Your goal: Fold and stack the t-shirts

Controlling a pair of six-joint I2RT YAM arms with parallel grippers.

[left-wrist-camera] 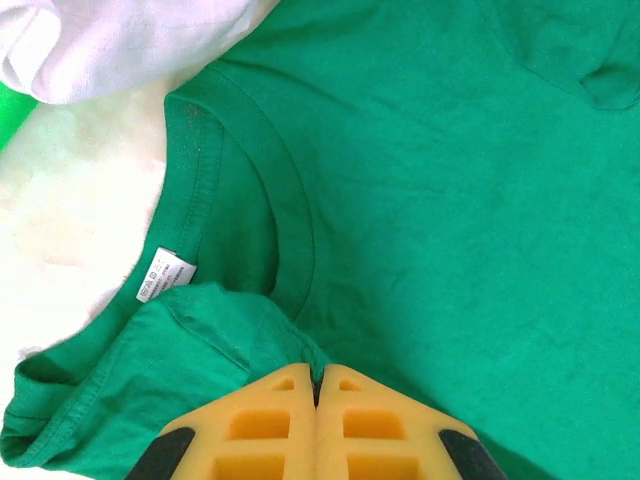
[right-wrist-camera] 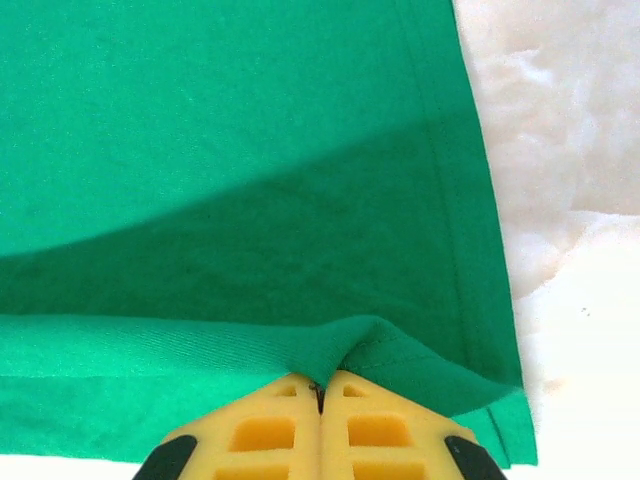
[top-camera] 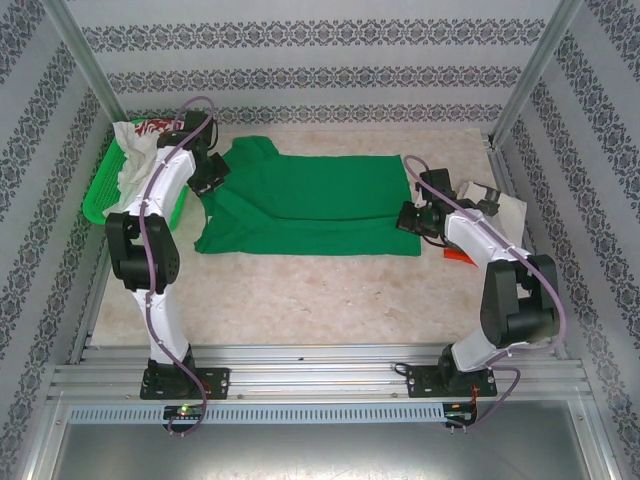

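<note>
A bright green t-shirt (top-camera: 310, 205) lies spread across the middle of the table, its collar to the left and its hem to the right. My left gripper (top-camera: 212, 180) is shut on a fold of the green t-shirt (left-wrist-camera: 430, 200) beside the collar, close to the white label (left-wrist-camera: 165, 272). My right gripper (top-camera: 412, 215) is shut on the hem edge of the green t-shirt (right-wrist-camera: 250, 150), which is pulled up into a small ridge at the yellow fingertips (right-wrist-camera: 350, 395). White t-shirts (top-camera: 135, 160), one with red print, sit piled in the basket at the back left.
A green mesh basket (top-camera: 100, 190) stands at the far left against the wall. A folded white cloth (top-camera: 500, 205) and a small red thing (top-camera: 458, 257) lie on the right side by the right arm. Bare tabletop (top-camera: 310, 300) stretches along the near side.
</note>
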